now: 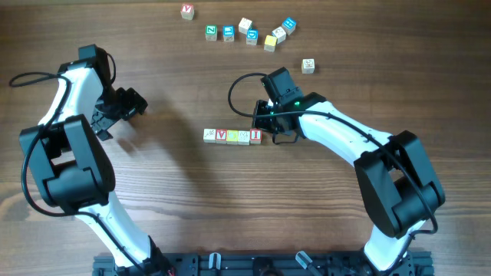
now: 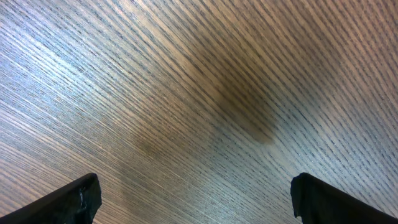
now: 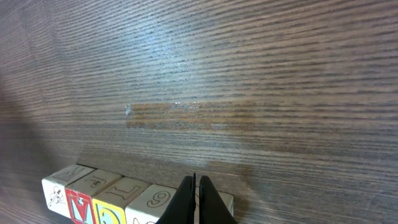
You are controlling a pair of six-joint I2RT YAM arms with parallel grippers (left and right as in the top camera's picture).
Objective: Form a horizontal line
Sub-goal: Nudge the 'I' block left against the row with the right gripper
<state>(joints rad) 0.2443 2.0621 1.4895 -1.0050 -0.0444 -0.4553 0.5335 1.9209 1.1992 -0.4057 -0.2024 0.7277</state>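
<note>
A row of several small letter cubes (image 1: 232, 136) lies left to right at the table's middle, touching side by side. From the left it runs cream cube (image 1: 209, 136), red "V" cube (image 1: 222, 136), yellow cube (image 1: 232, 136), another cream cube (image 1: 244, 136), red "I" cube (image 1: 255, 136). The right wrist view shows the same row at the bottom left (image 3: 124, 199). My right gripper (image 3: 194, 182) is shut with nothing between its fingers, right at the row's right-end cube (image 3: 225, 202), part of which it hides. Far to the left, my left gripper (image 2: 196, 193) is open over bare wood.
A loose cluster of cubes sits at the back: a red-lettered one (image 1: 187, 11), a green one (image 1: 211, 32), blue-lettered ones (image 1: 228, 32), a yellow one (image 1: 270, 42). A single cream cube (image 1: 308, 65) lies apart behind my right arm.
</note>
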